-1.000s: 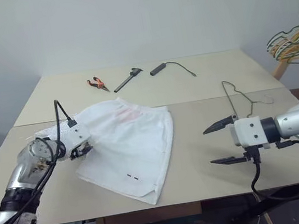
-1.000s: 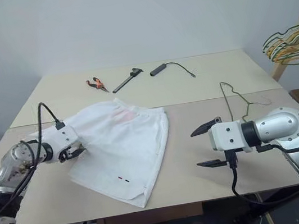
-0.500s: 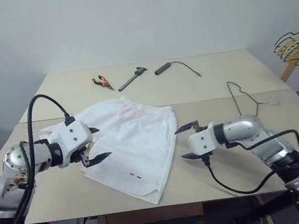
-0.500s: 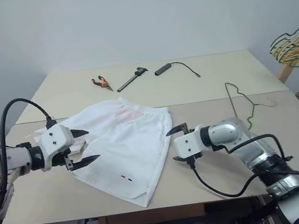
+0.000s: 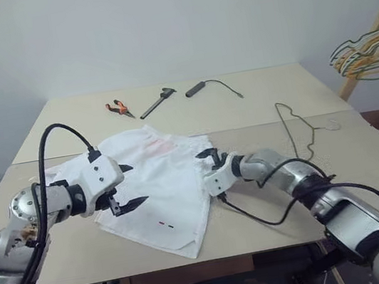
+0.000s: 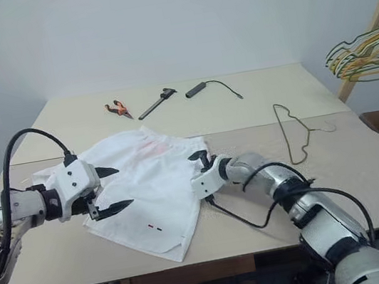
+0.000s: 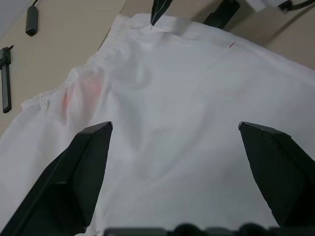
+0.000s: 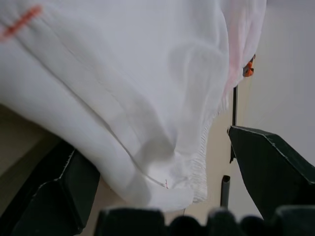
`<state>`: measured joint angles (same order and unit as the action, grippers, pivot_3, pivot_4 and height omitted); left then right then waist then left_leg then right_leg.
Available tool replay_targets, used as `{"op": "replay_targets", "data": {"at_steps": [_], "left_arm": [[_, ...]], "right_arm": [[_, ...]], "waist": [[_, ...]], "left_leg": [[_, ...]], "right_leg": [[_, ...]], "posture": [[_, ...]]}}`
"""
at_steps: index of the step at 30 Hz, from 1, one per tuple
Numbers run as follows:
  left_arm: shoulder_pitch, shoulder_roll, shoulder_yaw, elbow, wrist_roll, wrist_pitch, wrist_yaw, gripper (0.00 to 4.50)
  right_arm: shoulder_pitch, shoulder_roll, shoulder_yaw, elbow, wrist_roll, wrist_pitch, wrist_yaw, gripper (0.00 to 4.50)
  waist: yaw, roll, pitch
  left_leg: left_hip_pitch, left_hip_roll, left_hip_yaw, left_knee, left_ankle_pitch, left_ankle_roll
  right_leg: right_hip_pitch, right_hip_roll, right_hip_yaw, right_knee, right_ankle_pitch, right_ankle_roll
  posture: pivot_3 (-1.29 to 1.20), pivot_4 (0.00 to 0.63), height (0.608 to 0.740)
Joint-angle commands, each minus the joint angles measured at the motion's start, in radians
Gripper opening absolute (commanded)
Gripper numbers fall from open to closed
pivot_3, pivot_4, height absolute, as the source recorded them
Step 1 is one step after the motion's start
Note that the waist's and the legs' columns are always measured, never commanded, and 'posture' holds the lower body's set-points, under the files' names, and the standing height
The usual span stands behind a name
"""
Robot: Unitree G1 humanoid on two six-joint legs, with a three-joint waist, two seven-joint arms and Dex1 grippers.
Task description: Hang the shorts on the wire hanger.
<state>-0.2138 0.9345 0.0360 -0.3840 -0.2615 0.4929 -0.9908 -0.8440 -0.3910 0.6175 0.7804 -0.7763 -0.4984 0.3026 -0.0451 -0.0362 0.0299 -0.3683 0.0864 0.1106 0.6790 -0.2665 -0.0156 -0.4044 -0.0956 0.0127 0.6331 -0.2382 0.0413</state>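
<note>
While the shorts [image 5: 157, 190] lay flat on the table [image 5: 258, 210] | left hand [image 5: 126, 188] hovered spread above them | right hand [image 5: 210, 173] spread at their edge | wire hanger [image 5: 297, 127] apart.

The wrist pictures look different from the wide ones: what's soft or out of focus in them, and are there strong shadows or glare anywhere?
Left wrist view: the near black fingers are soft-edged, the shorts clearer. Right wrist view: the fabric close to the lens and the fingers are blurred. Left eye view: even, soft light, faint shadows under the shorts on the table, no glare.
</note>
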Motion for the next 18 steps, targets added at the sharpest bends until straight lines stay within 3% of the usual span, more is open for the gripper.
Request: {"op": "replay_targets", "data": {"at_steps": [1,11,18], "left_arm": [[0.005,0.005,0.036,-0.037,-0.013,0.008,0.017,4.47],[0.050,0.015,0.068,-0.083,-0.027,0.027,0.042,4.47],[0.044,0.013,0.060,-0.091,-0.024,0.033,0.050,4.50]], "right_arm": [[-0.051,0.023,0.017,0.126,-0.041,0.015,-0.094,4.50],[-0.153,0.086,0.050,0.352,-0.048,-0.013,-0.196,4.50],[-0.177,0.057,0.055,0.387,-0.045,-0.066,-0.193,2.16]], "waist": [[0.001,0.000,0.000],[0.002,0.000,0.000],[0.009,0.000,0.000]], "left_leg": [[0.000,0.000,0.000,0.000,0.000,0.000],[0.000,0.000,0.000,-0.001,0.000,0.000],[-0.001,0.000,0.000,-0.002,0.000,0.000]], "right_leg": [[0.000,0.000,0.000,0.000,0.000,0.000],[0.000,0.000,0.000,0.000,0.000,0.000],[-0.001,0.000,0.000,-0.001,0.000,0.000]], "posture": [[0.09,0.000,0.740],[0.12,0.000,0.740],[0.10,0.000,0.740]]}}
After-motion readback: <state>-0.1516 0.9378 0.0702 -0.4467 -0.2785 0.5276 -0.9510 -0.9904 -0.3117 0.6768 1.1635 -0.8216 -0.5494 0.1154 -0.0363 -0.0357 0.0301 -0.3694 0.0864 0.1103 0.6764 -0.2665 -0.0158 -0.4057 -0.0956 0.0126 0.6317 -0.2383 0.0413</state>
